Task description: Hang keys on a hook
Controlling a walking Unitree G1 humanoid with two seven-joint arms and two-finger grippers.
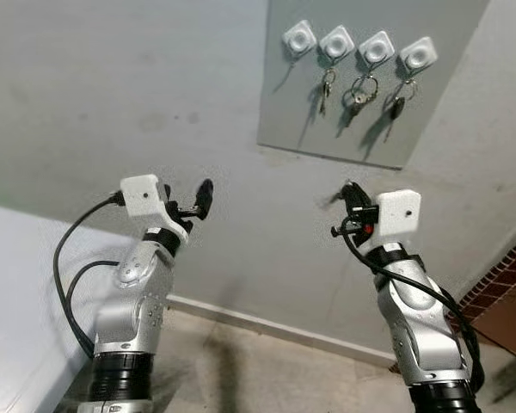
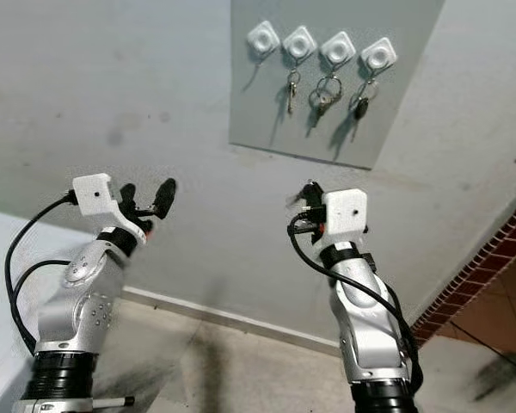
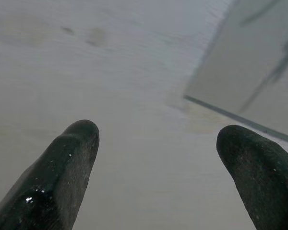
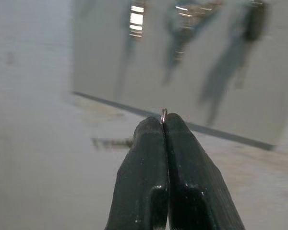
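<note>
A grey board (image 1: 353, 129) on the wall carries a row of white hooks. The leftmost hook (image 1: 299, 38) is bare. The other three each hold hanging keys (image 1: 361, 93). My right gripper (image 1: 348, 196) is raised below the board, a little under its lower edge. It is shut on a thin metal key ring (image 4: 163, 114), whose edge peeks out between the fingertips; a key sticks out to the left of them. My left gripper (image 1: 187, 202) is held up to the left of the board, open, with nothing between its fingers (image 3: 69, 163).
A white surface (image 1: 9, 284) stands at the lower left beside my left arm. A red brick wall (image 1: 507, 275) runs along the right edge. A pale skirting board (image 1: 267, 325) meets the tiled floor below the wall.
</note>
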